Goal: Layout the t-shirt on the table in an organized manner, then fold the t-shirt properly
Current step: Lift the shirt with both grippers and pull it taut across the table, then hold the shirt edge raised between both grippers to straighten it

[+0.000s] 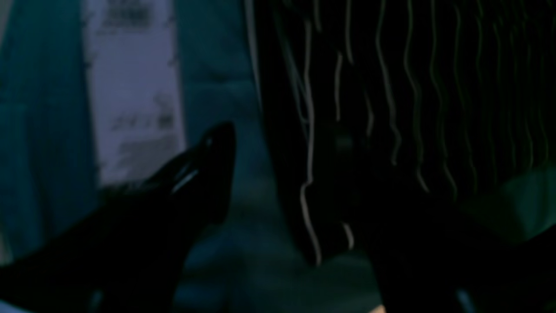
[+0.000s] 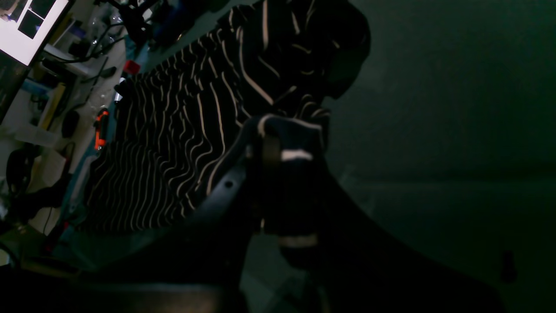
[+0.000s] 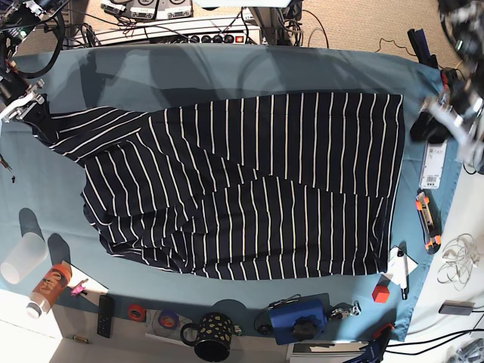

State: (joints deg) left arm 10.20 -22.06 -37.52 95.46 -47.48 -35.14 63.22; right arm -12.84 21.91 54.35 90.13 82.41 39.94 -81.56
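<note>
The dark navy t-shirt (image 3: 249,181) with thin white stripes lies spread wide across the teal table (image 3: 227,72), with creases and a folded-over layer along its lower half. My right gripper (image 3: 26,102) is at the shirt's far left tip. In the right wrist view it (image 2: 278,148) is shut on a bunch of striped fabric, and the shirt (image 2: 173,143) stretches away from it. My left gripper (image 3: 439,117) hovers just off the shirt's right edge. In the blurred left wrist view its fingers (image 1: 217,148) stand apart, with the shirt's edge (image 1: 391,87) beside them.
A white label (image 3: 432,165), an orange cutter (image 3: 427,219), a marker (image 3: 403,268) and a red cube (image 3: 381,292) lie right of the shirt. A mug (image 3: 213,336), a blue device (image 3: 299,318), a clear cup (image 3: 21,257) and an orange bottle (image 3: 47,286) line the front edge.
</note>
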